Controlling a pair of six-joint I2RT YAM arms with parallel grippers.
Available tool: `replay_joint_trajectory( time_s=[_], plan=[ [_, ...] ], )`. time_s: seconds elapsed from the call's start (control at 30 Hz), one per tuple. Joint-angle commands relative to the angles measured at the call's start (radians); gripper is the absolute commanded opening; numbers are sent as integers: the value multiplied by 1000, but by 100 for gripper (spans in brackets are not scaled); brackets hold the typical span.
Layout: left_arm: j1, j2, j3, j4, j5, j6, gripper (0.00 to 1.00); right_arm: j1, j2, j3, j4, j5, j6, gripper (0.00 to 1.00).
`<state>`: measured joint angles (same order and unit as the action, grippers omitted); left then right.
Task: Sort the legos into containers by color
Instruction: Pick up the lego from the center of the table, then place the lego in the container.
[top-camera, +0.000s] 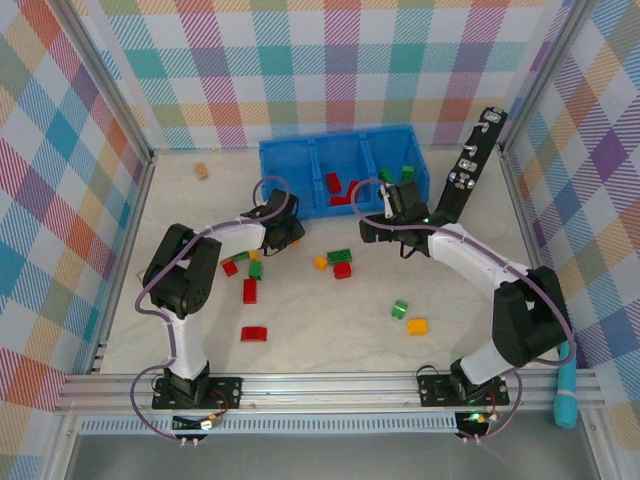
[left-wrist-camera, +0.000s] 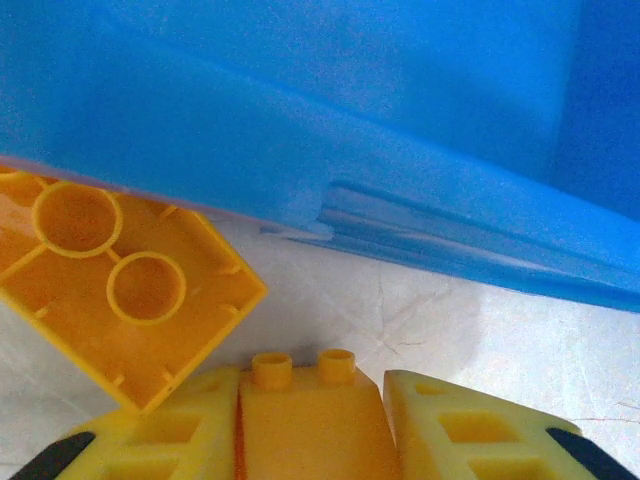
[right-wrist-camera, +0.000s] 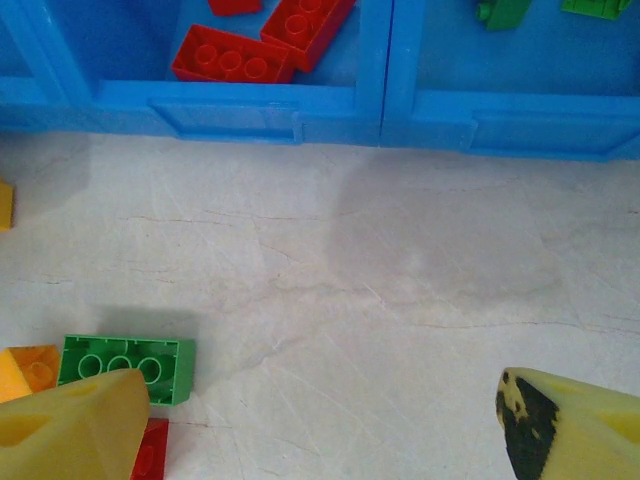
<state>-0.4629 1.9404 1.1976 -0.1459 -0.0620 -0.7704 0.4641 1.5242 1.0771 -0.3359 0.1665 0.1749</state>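
Blue bin (top-camera: 340, 135); red, green, yellow-orange bricks (top-camera: 254, 333); plaid walls (top-camera: 300, 60); seemingly marbled tabletop (top-camera: 330, 300)

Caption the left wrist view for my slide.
Left pincer closed on a small yellow brick beside an upturned yellow brick, close to the blue bin's wall.

Partly past left wrist view's edge: upturned yellow brick (left-wrist-camera: 120, 300).
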Motion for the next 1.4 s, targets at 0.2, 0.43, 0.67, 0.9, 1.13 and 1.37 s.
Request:
replay_joint_trajectory(
  time_s=[0.2, 0.43, 0.67, 0.9, 1.13, 1.37],
  plan=[
    [-21, -88, -78, -76, 13, -2, 32, 1, 49, 52, 35, -52, -16, 90],
    [-22, -224, -11, -113, -75, 65, 32, 1, 42, 17, 9, -84, 22, 90],
    [-21, -242, 155, -96, -146, 181, 32, 3, -151, -139, -174, -31, 176, 89],
    [-5, -137, 265, -23, -149, 229, 32, 4, -474, -381, -350, -1, 424, 89],
    [22, 28, 386, 20, -144, 241, 32, 4, -680, -497, -442, -12, 544, 89],
    [43, 194, 515, -3, -126, 253, 40, 7, -738, -552, -472, -43, 587, 90]
  ],
)
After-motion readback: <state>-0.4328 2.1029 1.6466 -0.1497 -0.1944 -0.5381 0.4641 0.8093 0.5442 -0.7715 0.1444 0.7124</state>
